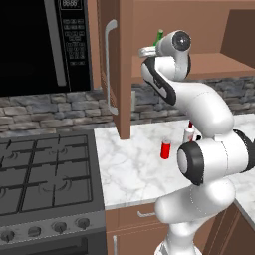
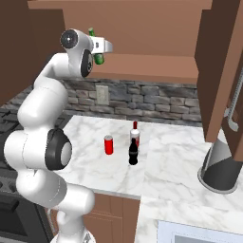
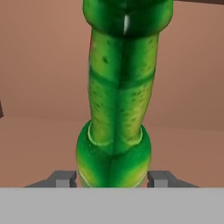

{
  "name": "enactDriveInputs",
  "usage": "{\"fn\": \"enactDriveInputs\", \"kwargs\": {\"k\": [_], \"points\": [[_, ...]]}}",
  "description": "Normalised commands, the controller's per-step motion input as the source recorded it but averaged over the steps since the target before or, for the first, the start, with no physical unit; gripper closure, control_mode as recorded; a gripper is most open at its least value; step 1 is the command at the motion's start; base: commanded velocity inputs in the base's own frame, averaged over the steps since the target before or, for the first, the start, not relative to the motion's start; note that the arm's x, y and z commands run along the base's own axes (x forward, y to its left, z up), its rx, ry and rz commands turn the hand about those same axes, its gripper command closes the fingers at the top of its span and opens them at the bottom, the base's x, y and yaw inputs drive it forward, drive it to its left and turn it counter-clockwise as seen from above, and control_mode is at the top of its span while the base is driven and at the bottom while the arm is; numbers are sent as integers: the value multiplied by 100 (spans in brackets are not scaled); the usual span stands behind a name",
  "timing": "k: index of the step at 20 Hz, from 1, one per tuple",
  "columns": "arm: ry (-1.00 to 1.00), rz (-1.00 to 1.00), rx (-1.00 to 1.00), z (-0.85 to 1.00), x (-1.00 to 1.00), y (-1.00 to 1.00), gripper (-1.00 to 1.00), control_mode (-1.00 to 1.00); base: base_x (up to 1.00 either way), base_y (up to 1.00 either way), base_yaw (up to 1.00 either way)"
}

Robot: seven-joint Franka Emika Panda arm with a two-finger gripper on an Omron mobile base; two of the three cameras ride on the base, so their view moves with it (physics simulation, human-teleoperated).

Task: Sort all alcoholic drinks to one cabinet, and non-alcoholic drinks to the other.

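High at the open wall cabinet, my gripper (image 3: pixel 113 179) is shut on the slim green glass bottle (image 3: pixel 116 109), a finger pressed against each side of its upper body. The bottle (image 2: pixel 91 32) leans, its neck poking up past the hand (image 1: pixel 159 36), just above the cabinet shelf (image 2: pixel 152 64). Down on the counter stand the short red can (image 2: pixel 108 144), the white bottle with the red cap (image 2: pixel 135 135) and, in front of it, the small black bottle (image 2: pixel 133 153). The can (image 1: pixel 166 149) and the white bottle (image 1: pixel 189 133) also show beside my arm.
The cabinet's open door (image 1: pixel 119 64) with its grey handle hangs left of the shelf, beside a black microwave (image 1: pixel 45 45) over a stove (image 1: pixel 45 174). Another open door (image 2: pixel 218 71) stands at the right, above a grey cylinder (image 2: pixel 220 168). The marble counter (image 1: pixel 129 169) has free room.
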Motion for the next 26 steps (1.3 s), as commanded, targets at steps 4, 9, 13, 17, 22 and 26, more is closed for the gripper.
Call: {"fn": "enactDriveInputs", "kwargs": {"k": [4,9,13,17,22,26], "points": [[0,0,0,0,0,0,-100,-100,0,0,0],[0,0,0,0,0,0,-100,-100,0,0,0],[0,0,0,0,-3,0,-100,-100,0,0,0],[0,0,0,0,13,0,-100,-100,0,0,0],[0,0,0,0,8,0,-100,-100,0,0,0],[0,0,0,0,24,0,-100,-100,0,0,0]]}}
